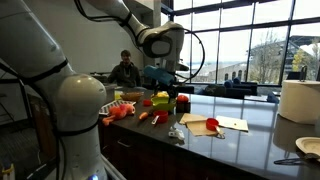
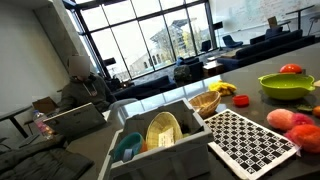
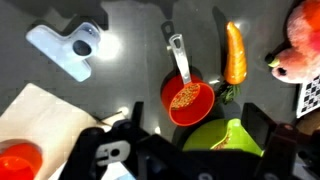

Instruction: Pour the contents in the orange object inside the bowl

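The orange object is a small orange-red pan [image 3: 188, 100] with a silver handle pointing away. It stands upright on the dark counter and holds brownish grains. The lime-green bowl [image 3: 222, 138] sits right beside it, with a few grains in it; it also shows in an exterior view [image 2: 285, 86]. My gripper [image 3: 200, 135] hangs above the bowl and pan, open and empty, with one dark finger on each side of the bowl. In an exterior view the gripper [image 1: 160, 76] is well above the toy foods.
A toy carrot [image 3: 234, 52] lies next to the pan. A pink-red toy [image 3: 300, 40] and a checkered mat [image 2: 250, 140] are nearby. A white tool [image 3: 68, 48] and a pale board [image 3: 40, 120] lie on the other side. A grey plastic bin and a paper towel roll [image 1: 298, 100] stand on the counter.
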### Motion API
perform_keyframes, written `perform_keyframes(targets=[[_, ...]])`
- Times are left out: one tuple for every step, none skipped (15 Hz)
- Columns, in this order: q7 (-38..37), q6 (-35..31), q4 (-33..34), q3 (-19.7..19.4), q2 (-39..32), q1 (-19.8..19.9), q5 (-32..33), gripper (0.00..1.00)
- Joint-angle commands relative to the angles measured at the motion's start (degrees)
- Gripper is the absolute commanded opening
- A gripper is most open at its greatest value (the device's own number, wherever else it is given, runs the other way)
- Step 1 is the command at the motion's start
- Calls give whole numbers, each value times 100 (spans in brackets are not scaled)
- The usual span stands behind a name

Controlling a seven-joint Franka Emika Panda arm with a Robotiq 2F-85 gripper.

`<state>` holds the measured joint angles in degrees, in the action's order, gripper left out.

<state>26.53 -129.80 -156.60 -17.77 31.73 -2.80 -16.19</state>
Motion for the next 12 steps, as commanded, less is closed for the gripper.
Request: perform_keyframes(targets=[[1311,95,-231,-567,-162,-455,-911,100],[1676,208,-269,-667,-222,-523,-1176,100],[2059,359,-218,-766,-397,-615,-1474,100],[2406,559,-264,-819,-449,-625,-1710,100],[2772,756,-283,-851,-557,-640,-1969,100],[3088,1041,-285,-831,-662,-594,-2186,100],[3396,1323,-286,-785,-792,-530,-2387,100],[3696,1628,-267,-729,-936,-459,-2566,100],[3958,1966,-230,-669,-1084,-383,-2704,100],[4180,2264,-197,-596,-1235,-303,-2816,100],[4353,2506,-163,-505,-1385,-209,-2888,100],[4445,2687,-137,-393,-1496,-104,-2916,100]])
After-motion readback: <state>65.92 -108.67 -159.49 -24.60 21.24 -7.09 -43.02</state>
